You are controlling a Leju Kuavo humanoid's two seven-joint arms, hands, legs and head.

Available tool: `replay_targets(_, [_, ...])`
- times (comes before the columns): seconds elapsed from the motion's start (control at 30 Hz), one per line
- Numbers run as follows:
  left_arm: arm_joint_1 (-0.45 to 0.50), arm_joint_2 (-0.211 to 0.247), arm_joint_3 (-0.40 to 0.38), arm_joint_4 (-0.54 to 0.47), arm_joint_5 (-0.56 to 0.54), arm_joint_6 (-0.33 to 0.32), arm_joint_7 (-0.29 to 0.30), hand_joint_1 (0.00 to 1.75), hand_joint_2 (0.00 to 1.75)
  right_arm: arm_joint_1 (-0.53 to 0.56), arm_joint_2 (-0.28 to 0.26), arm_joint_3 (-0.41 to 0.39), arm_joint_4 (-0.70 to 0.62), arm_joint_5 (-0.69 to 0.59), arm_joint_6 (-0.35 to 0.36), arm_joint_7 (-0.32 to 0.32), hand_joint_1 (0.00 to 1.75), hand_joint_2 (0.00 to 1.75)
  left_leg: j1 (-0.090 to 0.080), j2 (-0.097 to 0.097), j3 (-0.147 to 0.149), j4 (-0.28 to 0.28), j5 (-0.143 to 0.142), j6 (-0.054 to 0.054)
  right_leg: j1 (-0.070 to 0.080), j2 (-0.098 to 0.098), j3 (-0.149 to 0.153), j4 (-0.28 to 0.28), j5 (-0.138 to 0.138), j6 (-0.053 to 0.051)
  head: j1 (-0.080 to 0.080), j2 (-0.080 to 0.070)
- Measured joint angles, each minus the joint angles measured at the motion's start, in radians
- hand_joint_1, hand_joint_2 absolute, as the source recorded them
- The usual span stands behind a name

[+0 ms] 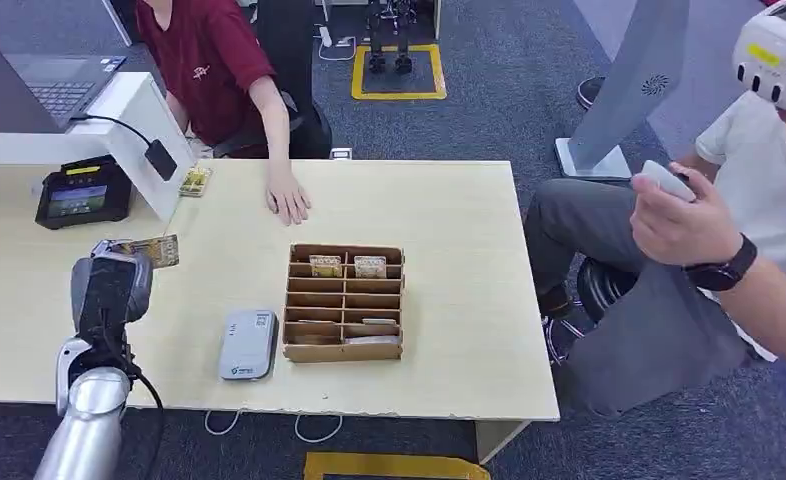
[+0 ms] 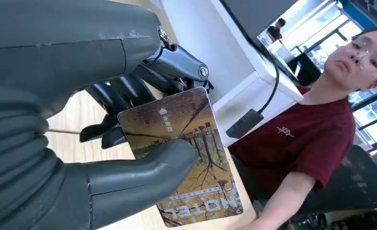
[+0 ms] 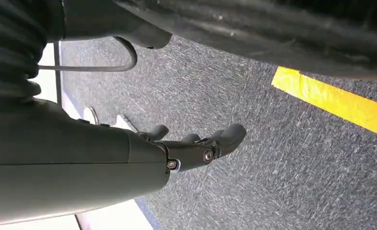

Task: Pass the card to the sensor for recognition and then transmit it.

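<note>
My left hand [image 1: 112, 285] is raised over the left part of the table and holds a brown picture card [image 1: 151, 250], pinched between thumb and fingers. The left wrist view shows that card [image 2: 196, 143] close up, with "HOTEL" printed on it and my thumb [image 2: 143, 165] lying across its face. A black card sensor [image 1: 82, 192] with a lit screen stands at the far left, beyond the card. My right hand [image 3: 196, 146] hangs over the carpet with its fingers loosely apart and nothing in them.
A cardboard divided box [image 1: 345, 303] holding a few cards stands mid-table, with a white-grey reader [image 1: 248, 344] left of it. A person in red rests a hand [image 1: 288, 199] on the far edge. A person with a headset [image 1: 759, 200] sits to the right.
</note>
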State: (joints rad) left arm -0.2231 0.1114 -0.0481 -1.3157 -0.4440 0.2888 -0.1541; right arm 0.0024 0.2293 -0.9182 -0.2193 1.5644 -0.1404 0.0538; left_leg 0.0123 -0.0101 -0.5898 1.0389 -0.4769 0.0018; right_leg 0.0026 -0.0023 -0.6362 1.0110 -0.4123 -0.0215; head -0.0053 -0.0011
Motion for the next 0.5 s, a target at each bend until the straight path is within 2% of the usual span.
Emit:
replay_targets(0.07, [0.000, 0.001, 0.002, -0.005, 0.019, -0.001, -0.007, 1.75, 1.75, 0.000, 0.000, 0.000, 0.000, 0.000, 0.000, 0.000, 0.00, 1.75, 0.000, 0.000, 0.000, 0.000, 0.000, 0.000, 0.000, 0.000, 0.000, 0.000, 0.000, 0.000, 0.000, 0.000])
replay_targets(0.13, [-0.002, 0.000, 0.010, -0.028, 0.138, -0.011, -0.058, 1.75, 1.75, 0.000, 0.000, 0.000, 0.000, 0.003, -0.003, 0.000, 0.00, 1.75, 0.000, 0.000, 0.000, 0.000, 0.000, 0.000, 0.000, 0.000, -0.002, 0.000, 0.000, 0.000, 0.000, 0.000])
replay_targets(0.17, [-0.006, 0.002, 0.014, -0.055, 0.204, -0.020, -0.065, 1.75, 1.75, 0.000, 0.000, 0.001, 0.000, 0.004, -0.005, 0.000, 0.00, 1.75, 0.000, 0.000, -0.001, 0.000, 0.000, 0.000, 0.000, 0.000, -0.002, 0.000, 0.000, 0.000, 0.000, 0.000])
replay_targets(0.3, [-0.036, 0.015, 0.024, -0.135, 0.290, -0.031, -0.076, 1.75, 1.75, 0.000, 0.000, 0.002, 0.001, 0.000, -0.013, 0.002, 0.00, 1.75, 0.000, 0.000, -0.001, 0.000, 0.000, 0.000, 0.000, 0.000, -0.002, 0.000, 0.000, 0.000, 0.000, 0.000])
replay_targets(0.4, [-0.072, 0.039, 0.024, -0.197, 0.277, -0.035, -0.060, 1.75, 1.75, -0.001, 0.000, 0.001, 0.003, 0.000, -0.008, 0.007, 0.00, 1.75, 0.000, 0.000, -0.001, 0.000, 0.000, 0.000, 0.000, 0.000, -0.002, 0.000, 0.000, 0.000, 0.000, 0.000])
replay_targets(0.5, [-0.088, 0.052, 0.023, -0.230, 0.150, 0.014, -0.043, 1.75, 1.75, 0.000, 0.000, 0.002, 0.003, 0.001, -0.004, -0.002, 0.00, 1.75, 0.000, 0.001, -0.001, 0.000, 0.000, 0.000, 0.000, 0.001, -0.002, 0.000, 0.000, 0.000, 0.000, 0.000])
